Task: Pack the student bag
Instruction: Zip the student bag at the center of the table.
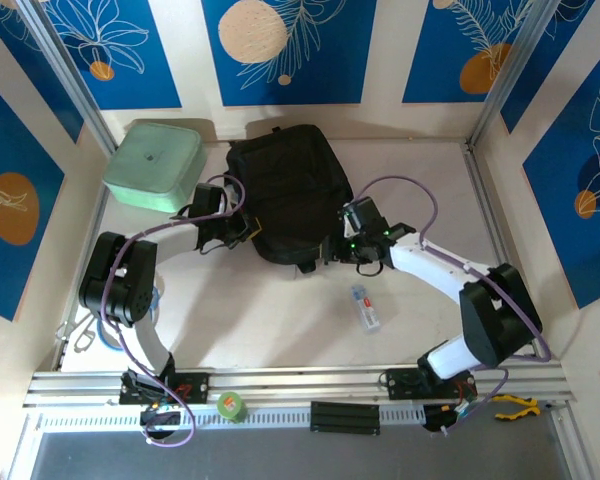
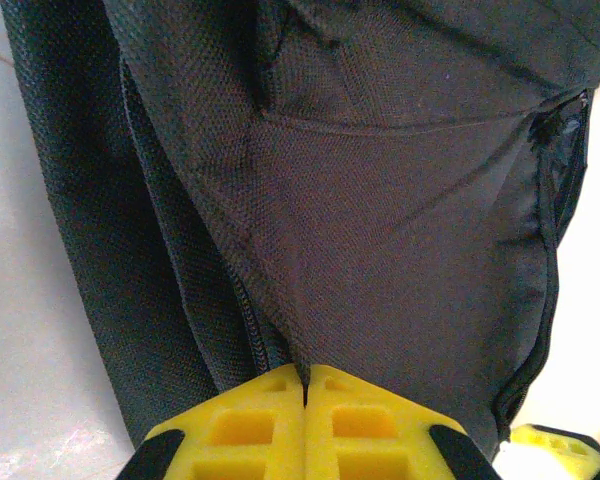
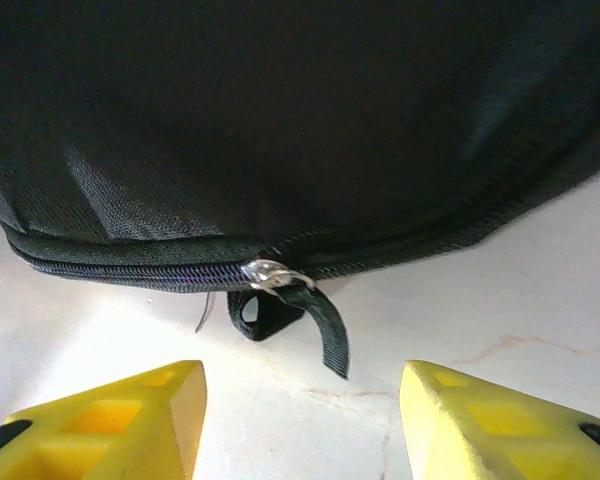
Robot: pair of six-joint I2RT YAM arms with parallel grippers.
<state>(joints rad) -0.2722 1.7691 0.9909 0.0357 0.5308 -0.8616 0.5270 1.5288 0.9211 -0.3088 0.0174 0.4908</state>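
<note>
While pinching large black soft fabric backpack (image 1: 285, 185) with clamped left gripper (image 2: 305, 388), centre parted right gripper (image 3: 302, 372) squarely around black webbing zipper pull (image 3: 325, 325).

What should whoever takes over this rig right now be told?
Left gripper: shut, apparently pinching a fold of the student bag at its left edge.
Right gripper: open, holding nothing, facing the zipper pull on the bag's near edge.
The bag lies flat on the table; the zipper stretch beside the pull looks closed.
A small clear packet lies on the table outside the bag; a mint-green box sits at the far left.
Done: nothing visibly packed.
Left: open the zipper, load the packet.
</note>
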